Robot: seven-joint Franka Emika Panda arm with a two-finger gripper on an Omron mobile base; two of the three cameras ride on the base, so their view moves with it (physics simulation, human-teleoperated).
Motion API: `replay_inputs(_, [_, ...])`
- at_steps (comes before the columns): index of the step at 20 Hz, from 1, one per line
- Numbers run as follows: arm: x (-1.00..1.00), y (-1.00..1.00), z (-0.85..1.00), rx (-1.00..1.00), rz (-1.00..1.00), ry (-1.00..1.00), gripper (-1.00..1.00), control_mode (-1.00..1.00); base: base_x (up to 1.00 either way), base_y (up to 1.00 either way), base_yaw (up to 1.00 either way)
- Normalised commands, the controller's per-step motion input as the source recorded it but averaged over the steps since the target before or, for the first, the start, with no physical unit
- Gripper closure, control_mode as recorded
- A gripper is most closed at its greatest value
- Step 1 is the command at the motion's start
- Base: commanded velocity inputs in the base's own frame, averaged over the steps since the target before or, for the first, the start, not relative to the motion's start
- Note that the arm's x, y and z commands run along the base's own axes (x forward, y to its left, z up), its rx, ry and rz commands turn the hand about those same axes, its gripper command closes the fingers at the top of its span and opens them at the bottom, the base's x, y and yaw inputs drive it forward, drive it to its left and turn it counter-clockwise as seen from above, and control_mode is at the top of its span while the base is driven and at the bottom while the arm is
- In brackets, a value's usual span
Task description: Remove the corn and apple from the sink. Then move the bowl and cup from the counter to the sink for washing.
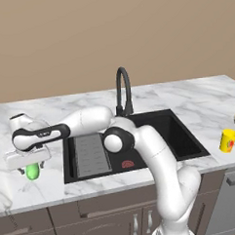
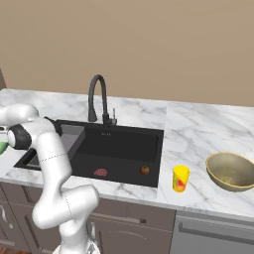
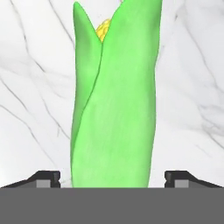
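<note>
Over the counter (image 1: pixel 187 98) left of the sink (image 1: pixel 181 135), the gripper (image 1: pixel 30 163) hangs w/ the corn (image 1: pixel 32 171) between its fingers, green husk just under the white hand and down at the marble. Hand view: cob runs lengthwise straight up the view, yellow kernels peeking at the far tip, and both finger tips (image 3: pixel 43 178) stand clear of the husk on either side w/ gaps showing. So jaws are spread, not pinching; corn looks let go, resting on the marble, though contact w/ the surface can't be confirmed from here.

Key relation for next move: apple (image 2: pixel 144 170) sits on the sink floor near the front right corner, well apart from the gripper, i.e. across the whole basin to the arm's right. Red flat item (image 2: pixel 100 172) lies on the floor too, nearer the middle front; not a target. Arm has to lift straight off the cob square to its long axis to avoid nudging it, then swing right and reach down.

Cup (image 2: pixel 180 178) and bowl (image 2: pixel 230 171) wait on the counter right of the sink, cup nearer the basin. Judged approx a quarter done.
</note>
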Motion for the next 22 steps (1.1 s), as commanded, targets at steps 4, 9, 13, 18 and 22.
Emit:
replay_inputs(4, [-0.08,-0.17,0.02,0.0,-0.04,0.0,-1.0,-1.0,0.0,0.0,0.0])
replay_inputs(9, [-0.09,-0.16,0.16,0.0,-0.03,0.0,-1.0,-1.0,0.0,0.0,0.0])
replay_inputs(13, [-0.19,-0.21,0.19,0.0,-0.03,-0.01,-1.0,-1.0,0.0,0.0,0.0])
replay_inputs(18, [-0.27,-0.27,0.17,0.0,-0.02,-0.04,-1.0,-1.0,0.0,0.0,0.0])
replay_inputs(22, [-0.27,-0.29,0.1,0.03,-0.01,-0.06,-1.0,-1.0,0.0,0.0,0.0])
